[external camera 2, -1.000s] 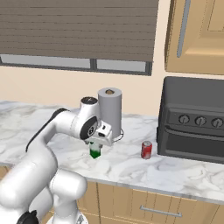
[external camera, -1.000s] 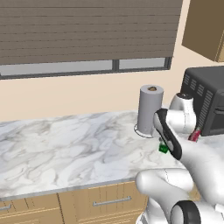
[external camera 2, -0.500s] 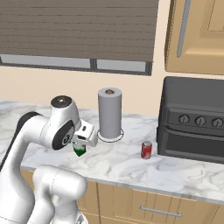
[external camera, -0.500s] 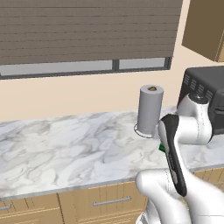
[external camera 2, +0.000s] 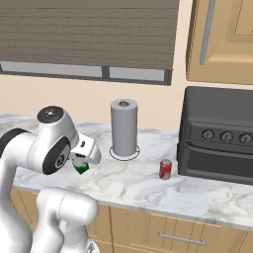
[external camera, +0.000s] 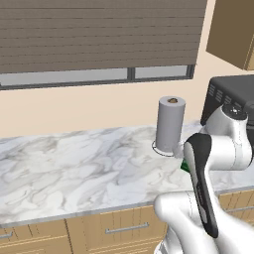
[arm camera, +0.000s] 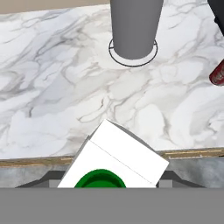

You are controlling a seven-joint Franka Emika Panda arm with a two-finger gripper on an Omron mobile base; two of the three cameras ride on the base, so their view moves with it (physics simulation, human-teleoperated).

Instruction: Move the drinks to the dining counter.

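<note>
The gripper is clasping the carton, holding it in the air above the front edge of the marble surface. The can is standing near the oven, the towel roll behind.

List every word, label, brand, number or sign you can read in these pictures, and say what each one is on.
There is no readable text.
Green-and-white carton, held in the gripper: plain white faces and a green cap, no print.
Red soda can: too small to show any brand.
Toaster oven: knobs with no legible markings.
Paper towel roll: plain grey.
</note>
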